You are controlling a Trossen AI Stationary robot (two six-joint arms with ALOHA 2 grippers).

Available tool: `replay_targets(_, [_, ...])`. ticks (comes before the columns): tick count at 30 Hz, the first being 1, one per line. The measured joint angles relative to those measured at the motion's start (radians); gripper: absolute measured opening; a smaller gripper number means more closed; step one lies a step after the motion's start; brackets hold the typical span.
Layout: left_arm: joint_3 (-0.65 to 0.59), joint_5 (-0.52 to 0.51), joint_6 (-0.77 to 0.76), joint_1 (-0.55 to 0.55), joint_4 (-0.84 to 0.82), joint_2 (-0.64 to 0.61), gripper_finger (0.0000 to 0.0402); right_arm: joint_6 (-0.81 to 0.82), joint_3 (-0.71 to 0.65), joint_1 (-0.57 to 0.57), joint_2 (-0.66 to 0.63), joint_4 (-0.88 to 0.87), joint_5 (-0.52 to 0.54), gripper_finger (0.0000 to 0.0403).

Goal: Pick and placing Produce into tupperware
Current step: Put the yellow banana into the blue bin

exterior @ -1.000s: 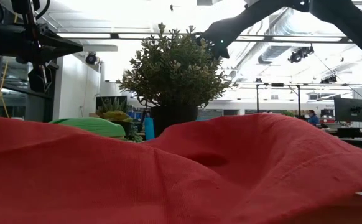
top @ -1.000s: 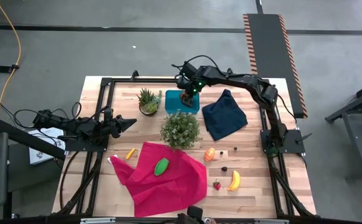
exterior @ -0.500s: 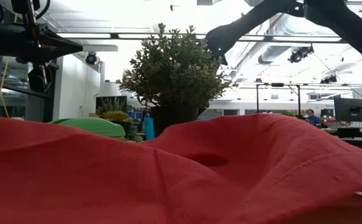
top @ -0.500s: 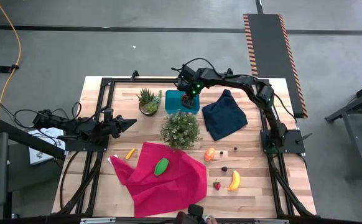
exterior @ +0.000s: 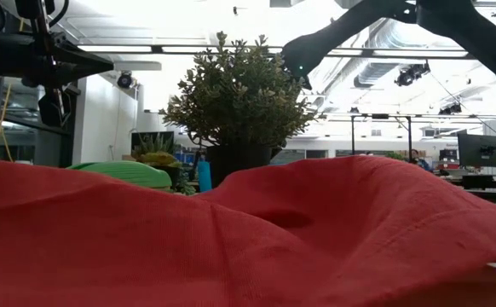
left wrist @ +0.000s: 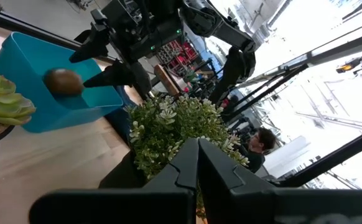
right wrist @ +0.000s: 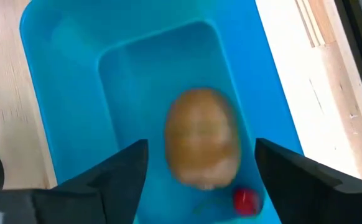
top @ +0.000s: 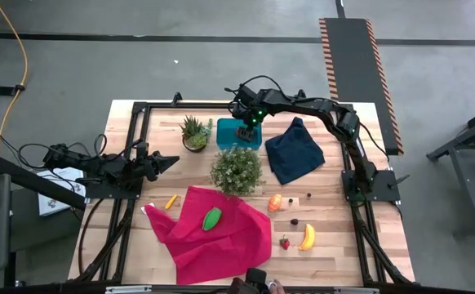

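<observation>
The teal tupperware [top: 238, 133] stands at the far middle of the table. My right gripper [top: 245, 128] hangs over it, pointing steeply down and open. The brown oval [right wrist: 203, 138] shows blurred inside the tub [right wrist: 150, 81], between my two fingers and clear of both. In the left wrist view the oval [left wrist: 63, 81] sits just off the fingertips. A small red piece [right wrist: 245, 200] lies in the tub. A banana [top: 307, 237], strawberry [top: 285, 242], orange pieces [top: 277, 202] and dark bits [top: 294, 221] lie near right. A green piece [top: 212, 218] rests on the red cloth. My left gripper [top: 172, 161] waits shut at the left.
A bushy potted plant [top: 237, 170] stands just on the near side of the tub, and a succulent [top: 195, 133] to its left. A navy cloth [top: 295, 151] lies to the tub's right. The red cloth [top: 217, 233] covers the near middle. A small orange piece [top: 170, 201] lies near left.
</observation>
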Motion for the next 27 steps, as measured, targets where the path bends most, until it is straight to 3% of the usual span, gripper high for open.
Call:
replay_targets(9, [0.0,0.0,0.0,0.0,0.0,0.0,0.0001,0.019,0.071,-0.008,0.0,-0.06,-0.003,0.0275])
replay_targets(19, [0.0,0.004,0.0,0.0,0.0,0.0,0.0001,-0.045,0.334,-0.033,0.0,-0.393,-0.005,0.0243])
replay_targets(27, [0.0,0.004,0.0,0.0,0.0,0.0,0.0001,-0.051,0.365,-0.051,-0.023,-0.628,-0.074,0.0219])
